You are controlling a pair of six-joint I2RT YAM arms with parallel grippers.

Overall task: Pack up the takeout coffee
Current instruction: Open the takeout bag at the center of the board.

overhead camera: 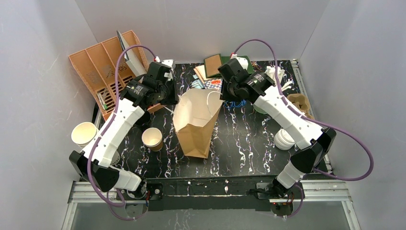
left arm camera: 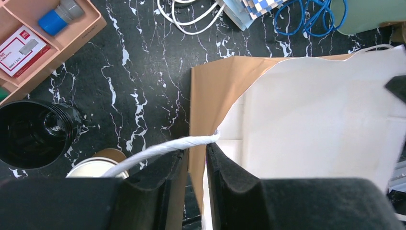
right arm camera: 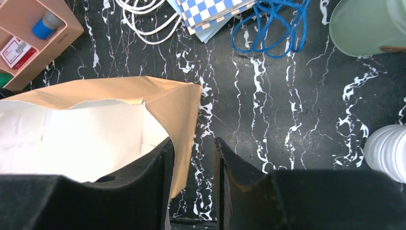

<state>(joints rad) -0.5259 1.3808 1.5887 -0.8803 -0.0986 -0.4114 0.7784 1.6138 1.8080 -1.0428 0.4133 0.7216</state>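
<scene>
One paper bag stands open in the middle of the table, brown outside and white inside. Two grippers are at its rim. The left gripper, at the bag's 10 o'clock corner, is not yet closed on the bag's wall, the paper standing in the narrow slit between its fingers; the bag's white cord handle lies across the outer finger. The right gripper, at the bag's 2 o'clock corner, straddles the rim with its jaws apart: the paper lies against one finger and a dark gap shows beside the other.

One brown paper cup, white inside and without a lid, stands upright at the bag's 9 o'clock, just beside it. One stack of white lids sits at the bag's 3 o'clock, well apart; how many lids it holds cannot be told.

One black cup stands near the paper cup, at its 10 o'clock in the left wrist view. One stack of cream cups is at the table's 9 o'clock edge, and one orange organizer at 10 o'clock. One blue cable and one white cable lie at the bag's 12 o'clock.
</scene>
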